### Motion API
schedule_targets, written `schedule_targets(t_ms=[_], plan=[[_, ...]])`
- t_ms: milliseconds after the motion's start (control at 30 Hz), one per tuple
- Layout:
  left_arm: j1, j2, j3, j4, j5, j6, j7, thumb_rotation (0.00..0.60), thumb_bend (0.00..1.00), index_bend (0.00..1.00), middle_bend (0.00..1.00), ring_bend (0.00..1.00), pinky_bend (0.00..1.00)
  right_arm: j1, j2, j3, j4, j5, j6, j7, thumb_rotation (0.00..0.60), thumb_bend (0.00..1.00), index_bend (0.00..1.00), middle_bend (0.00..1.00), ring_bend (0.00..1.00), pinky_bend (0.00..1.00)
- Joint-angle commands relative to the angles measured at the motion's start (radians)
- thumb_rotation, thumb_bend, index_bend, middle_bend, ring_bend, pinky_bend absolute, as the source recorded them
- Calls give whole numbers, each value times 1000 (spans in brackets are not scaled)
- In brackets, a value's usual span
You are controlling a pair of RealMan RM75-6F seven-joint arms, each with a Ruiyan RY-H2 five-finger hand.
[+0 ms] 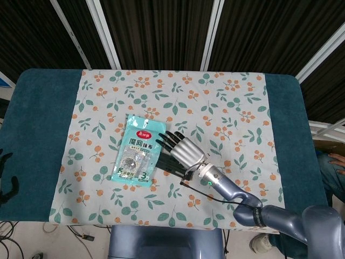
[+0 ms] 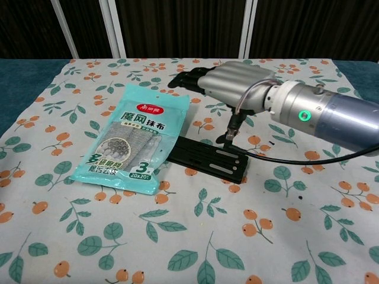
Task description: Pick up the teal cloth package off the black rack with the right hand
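Right hand [image 1: 180, 149] is over the black rack [image 1: 173, 167], fingers [image 2: 188, 77] stretched out flat and apart, holding nothing, tips just at the right edge of the teal cloth package [image 1: 139, 150]. In chest view the hand [image 2: 228, 81] sits above the surface, not touching anything I can tell. Package [image 2: 132, 139] lies flat, its lower right part overlapping the left end of the rack [image 2: 210, 159], the rest on the floral cloth [image 1: 232, 97].

Step as I read it: approach, grasp not begun. To do it well I'd lower onto the package's right edge where the rack props it up, since that lifted lip gives the fingers something to get under. Thumb under, fingers on top, pinch the film, not the rack. Package looks thin and slippery, so close slowly and lift straight up; dragging could shove it off leftwards.

Left hand [image 1: 6, 181] is dark, at the frame's left edge; can't tell its pose.
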Motion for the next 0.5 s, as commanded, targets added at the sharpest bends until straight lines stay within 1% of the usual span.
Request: schedule_targets(t_ms=[33,200,500], plan=[[-1,1,0,-1,-1,-1,0,600,574,128,0,0,0,54,-48,10,34,29,-49,-57,600,174,6,48,68,186],[-2,0,0,3,1,2,9,600,574,128,0,0,0,97,-97,0,57,44,-79,-114,600,175,7,48,67,186],[-2,0,-2,0,-7,0,7,600,574,128,0,0,0,161,-180,-9,126,62,-104,-165,600,181,7,49,68,186]])
